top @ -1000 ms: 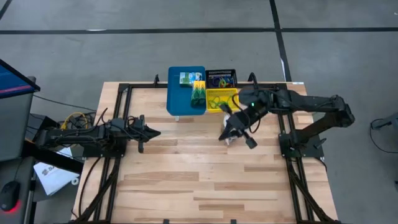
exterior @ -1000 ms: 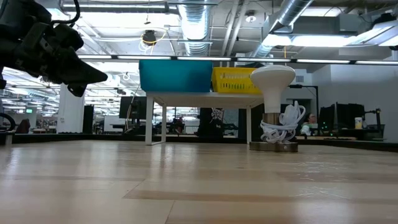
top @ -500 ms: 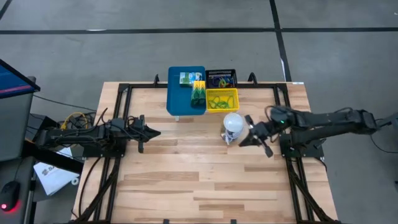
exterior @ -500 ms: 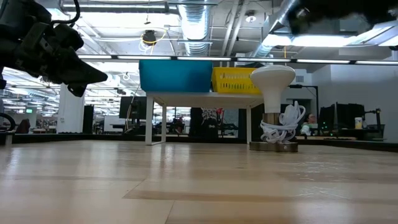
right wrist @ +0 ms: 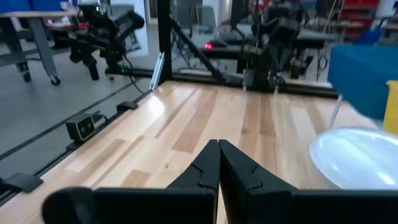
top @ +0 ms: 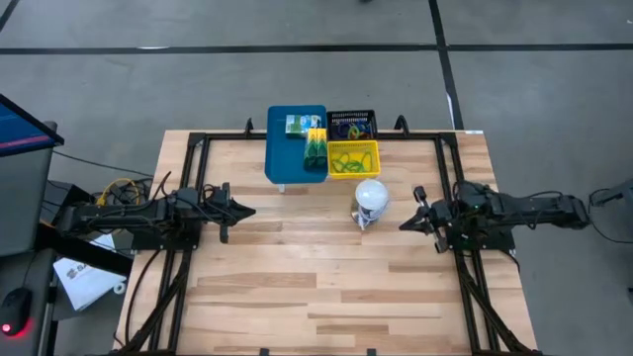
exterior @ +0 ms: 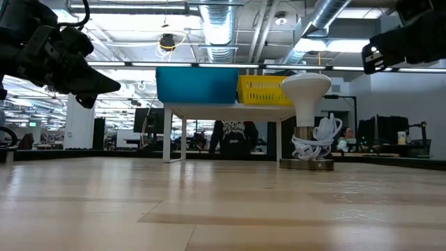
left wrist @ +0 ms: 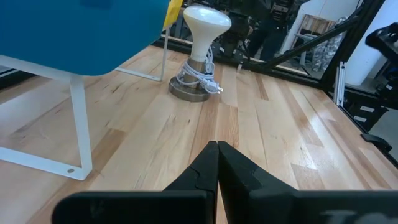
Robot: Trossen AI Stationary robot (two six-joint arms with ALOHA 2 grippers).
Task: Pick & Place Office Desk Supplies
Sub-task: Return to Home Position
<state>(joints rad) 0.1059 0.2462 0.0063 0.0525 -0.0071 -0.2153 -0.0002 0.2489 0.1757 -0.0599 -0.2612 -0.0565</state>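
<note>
A yellow-green crayon box and small packets lie on a blue raised tray at the table's far edge. Beside the tray, thin coloured loops lie in a yellow basket and a black basket. My left gripper is shut with nothing in it at the table's left side, level, pointing toward the right. My right gripper is shut with nothing in it at the table's right side, pointing toward the left, just right of the white ball-shaped object. The wrist views show both pairs of fingertips together: left, right.
The white ball-shaped object stands on a round base with a white cord wound around its stem, near the table's middle right. The blue tray stands on thin white legs. Black frame rails run along the left and right sides. Bare wood lies toward the near edge.
My right gripper has drawn back from beside the white ball-shaped object toward the table's right edge, sinking as the arm folded in. It has tipped from slanting downward to nearly level. It stayed shut and carries nothing. No object has moved.
</note>
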